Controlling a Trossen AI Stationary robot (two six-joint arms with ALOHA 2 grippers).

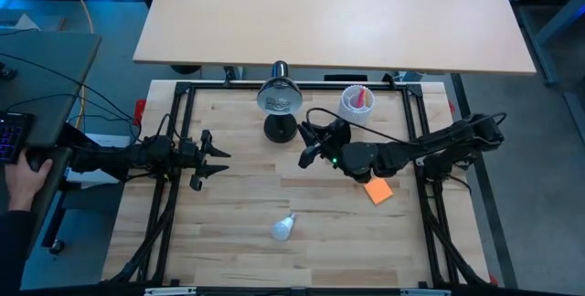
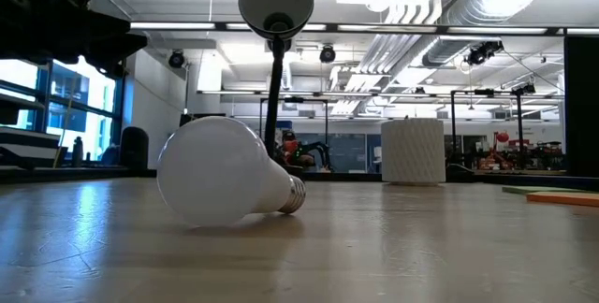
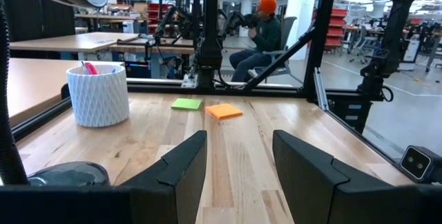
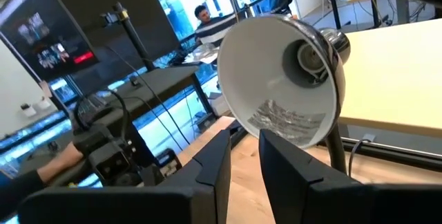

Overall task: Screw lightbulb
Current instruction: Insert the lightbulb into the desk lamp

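The small white frosted lightbulb (image 1: 284,228) lies on its side on the wooden table near the front edge. It fills the foreground of the low view (image 2: 225,172), its screw base (image 2: 294,194) pointing right. The black desk lamp (image 1: 279,100) stands at the back centre on its round base (image 1: 279,130), with the empty socket (image 4: 312,59) showing inside the shade. My left gripper (image 1: 219,161) is open and empty, left of the lamp, and it shows partly open in its wrist view (image 3: 238,162). My right gripper (image 1: 306,145) hangs just right of the lamp base with a narrow gap between the fingers (image 4: 245,158), tilted up toward the shade.
A white ribbed cup (image 1: 357,101) stands at the back right of the lamp. An orange note (image 1: 377,191) and a green note (image 3: 186,104) lie on the table's right side. The black frame rails (image 1: 174,186) run along the table's sides. A person's hand (image 1: 18,182) is at the far left.
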